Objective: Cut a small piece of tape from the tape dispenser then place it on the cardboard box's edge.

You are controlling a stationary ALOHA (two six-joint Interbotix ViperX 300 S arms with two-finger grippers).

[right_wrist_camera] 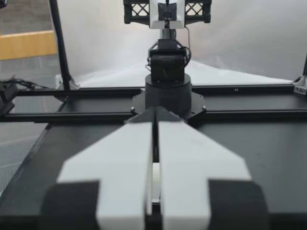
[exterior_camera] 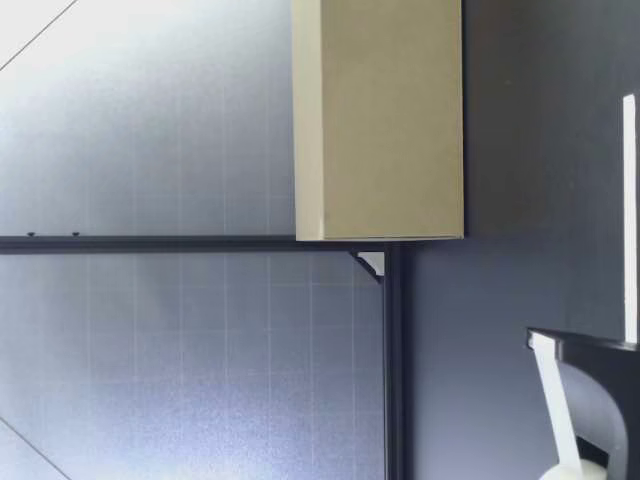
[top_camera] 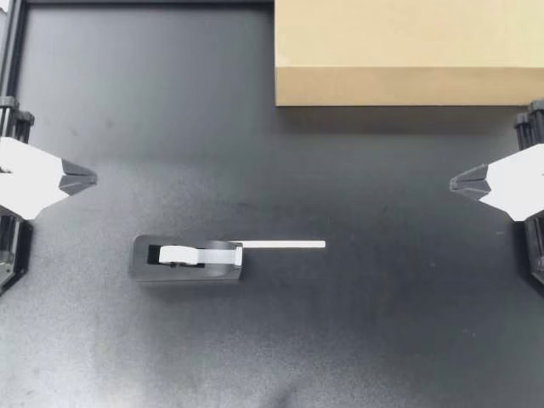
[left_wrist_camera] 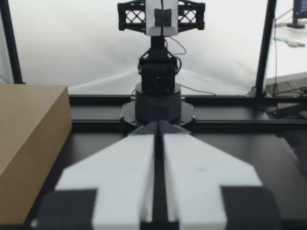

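A dark grey tape dispenser (top_camera: 187, 259) with a white roll lies on the black table, left of centre. A long white strip of tape (top_camera: 282, 245) runs from it toward the right. The dispenser (exterior_camera: 592, 400) and its strip (exterior_camera: 629, 215) also show in the low view. The cardboard box (top_camera: 408, 51) stands at the back right, and appears as the box (exterior_camera: 380, 120) in the low view and the box (left_wrist_camera: 29, 139) in the left wrist view. My left gripper (top_camera: 92, 178) hovers at the left edge, shut and empty. My right gripper (top_camera: 454, 182) sits at the right edge, shut and empty.
A black frame rail (exterior_camera: 394, 360) borders the table's far side. In each wrist view the other arm's base stands across the table, as the right arm's base (left_wrist_camera: 158, 91) and the left arm's base (right_wrist_camera: 168, 81).
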